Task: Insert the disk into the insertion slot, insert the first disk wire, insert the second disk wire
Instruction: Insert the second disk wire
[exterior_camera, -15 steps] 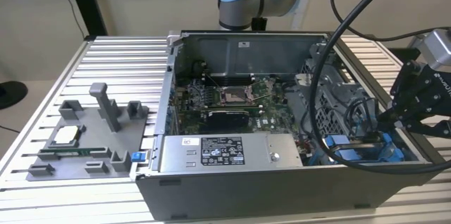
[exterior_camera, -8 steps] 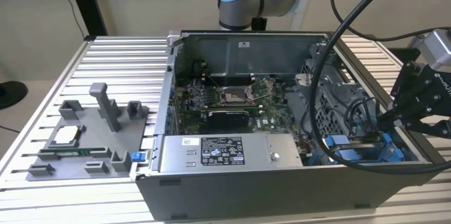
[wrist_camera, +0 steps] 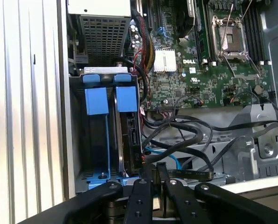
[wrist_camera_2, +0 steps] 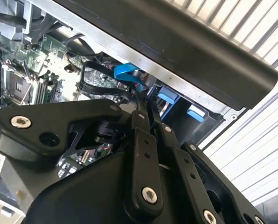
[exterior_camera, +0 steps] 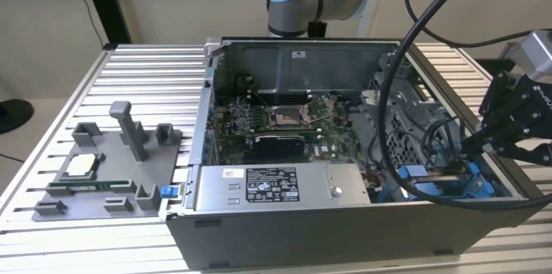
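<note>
Blue-framed disk (wrist_camera: 128, 135) seated in insertion slot (wrist_camera: 96, 140), first wrist view; fingers (wrist_camera: 154, 175) pinched together.

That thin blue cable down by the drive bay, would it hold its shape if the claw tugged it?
Probably not. The blue cable already lies in loose curves among the black wires, so it likely bends easily. It looks thin and flat, so probably light and apt to flop or twist.

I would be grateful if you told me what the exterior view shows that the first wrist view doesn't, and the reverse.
The exterior view adds the grey fixture tray on the slatted table and the stickered metal box. The first wrist view adds a ribbed silver heatsink on the board. Both show the processor socket and the blue-tabbed insertion slot.
</note>
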Tool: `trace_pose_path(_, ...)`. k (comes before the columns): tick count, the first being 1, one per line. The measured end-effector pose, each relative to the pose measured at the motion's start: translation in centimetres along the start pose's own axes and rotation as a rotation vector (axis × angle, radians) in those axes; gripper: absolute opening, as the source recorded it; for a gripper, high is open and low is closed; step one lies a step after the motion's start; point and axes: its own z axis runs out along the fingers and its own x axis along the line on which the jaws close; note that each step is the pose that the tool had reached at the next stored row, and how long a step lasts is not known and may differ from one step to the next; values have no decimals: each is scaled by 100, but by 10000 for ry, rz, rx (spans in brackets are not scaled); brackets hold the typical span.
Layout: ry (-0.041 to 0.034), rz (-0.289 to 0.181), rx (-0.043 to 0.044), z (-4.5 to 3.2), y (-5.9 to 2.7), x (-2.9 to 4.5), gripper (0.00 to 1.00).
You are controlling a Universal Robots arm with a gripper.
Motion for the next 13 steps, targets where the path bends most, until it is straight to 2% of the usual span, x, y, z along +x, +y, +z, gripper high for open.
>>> trace_pose_path(13,-14,-3,-2,-180,125,-32,0)
